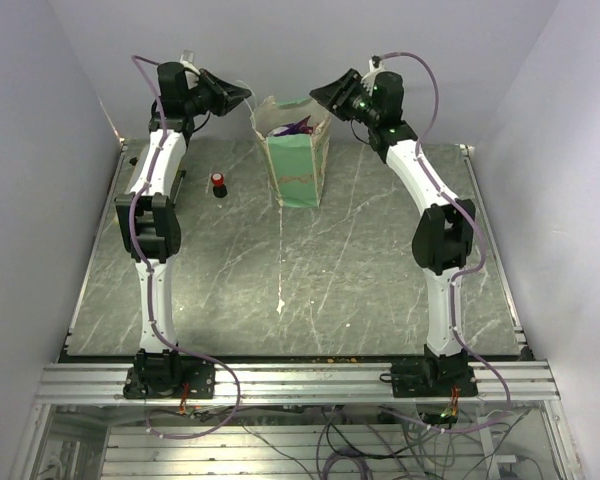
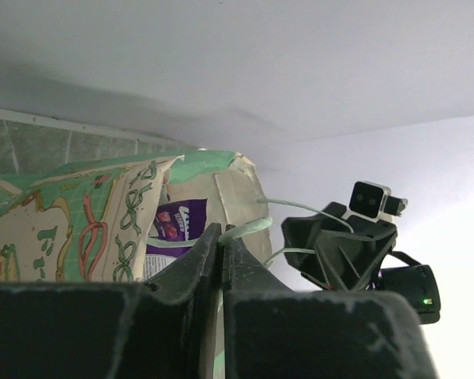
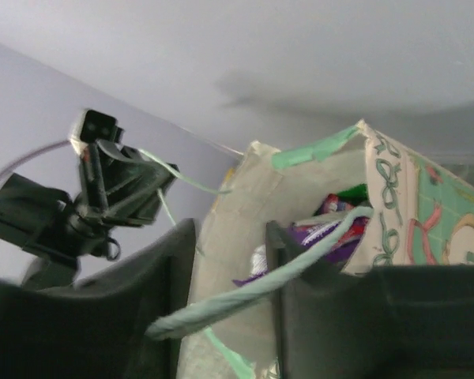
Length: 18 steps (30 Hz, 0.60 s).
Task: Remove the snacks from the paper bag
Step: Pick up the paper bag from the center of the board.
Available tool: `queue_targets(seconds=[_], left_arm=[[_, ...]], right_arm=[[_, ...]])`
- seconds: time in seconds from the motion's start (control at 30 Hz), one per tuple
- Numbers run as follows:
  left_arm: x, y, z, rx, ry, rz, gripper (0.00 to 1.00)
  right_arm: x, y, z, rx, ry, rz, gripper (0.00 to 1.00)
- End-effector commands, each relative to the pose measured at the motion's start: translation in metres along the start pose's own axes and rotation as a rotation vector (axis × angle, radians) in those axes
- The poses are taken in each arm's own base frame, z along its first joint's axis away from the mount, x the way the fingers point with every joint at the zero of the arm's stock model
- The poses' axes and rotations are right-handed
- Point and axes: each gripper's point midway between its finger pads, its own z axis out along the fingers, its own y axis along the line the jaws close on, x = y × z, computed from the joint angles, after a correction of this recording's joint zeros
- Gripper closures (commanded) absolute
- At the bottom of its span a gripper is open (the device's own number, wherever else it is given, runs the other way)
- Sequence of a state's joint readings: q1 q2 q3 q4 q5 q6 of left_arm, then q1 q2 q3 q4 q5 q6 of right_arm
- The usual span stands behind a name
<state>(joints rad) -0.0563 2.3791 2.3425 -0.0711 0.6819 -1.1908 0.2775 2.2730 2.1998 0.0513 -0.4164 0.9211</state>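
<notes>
At back of table (image 1: 380, 280), paper bag (image 1: 300, 172) stands up, mouth open. Snacks (image 1: 292, 128) sit inside bag, purple one on top. None out on table, so job looks barely begun. L gripper (image 1: 245, 96) jaws pinched together on string handle (image 2: 241, 230). R gripper (image 1: 316, 92) jaws apart – other handle (image 3: 253, 292) lies across one finger. Left to do: reach in, lift each pack out. Red-cap bottle (image 1: 218, 183) stands near bag, L side – prob. not in way. Both grippers + handles crowd bag mouth.
</notes>
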Motion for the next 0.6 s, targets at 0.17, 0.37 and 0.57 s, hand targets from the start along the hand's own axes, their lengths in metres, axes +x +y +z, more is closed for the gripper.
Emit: queue_targets(seconds=[0.17, 0.37, 0.57], left_arm=[[-0.008, -0.044, -0.029, 0.008, -0.028, 0.133, 0.93], [-0.003, -0.071, -0.044, 0.038, -0.039, 0.132, 0.93], [0.014, -0.089, -0.072, 0.003, -0.02, 0.142, 0.93]], right_arm=[[-0.023, -0.006, -0.032, 0.153, -0.015, -0.189, 1.0], [-0.029, 0.03, -0.058, 0.106, 0.011, -0.265, 1.0], [-0.023, 0.067, -0.08, 0.077, 0.058, -0.307, 1.0]])
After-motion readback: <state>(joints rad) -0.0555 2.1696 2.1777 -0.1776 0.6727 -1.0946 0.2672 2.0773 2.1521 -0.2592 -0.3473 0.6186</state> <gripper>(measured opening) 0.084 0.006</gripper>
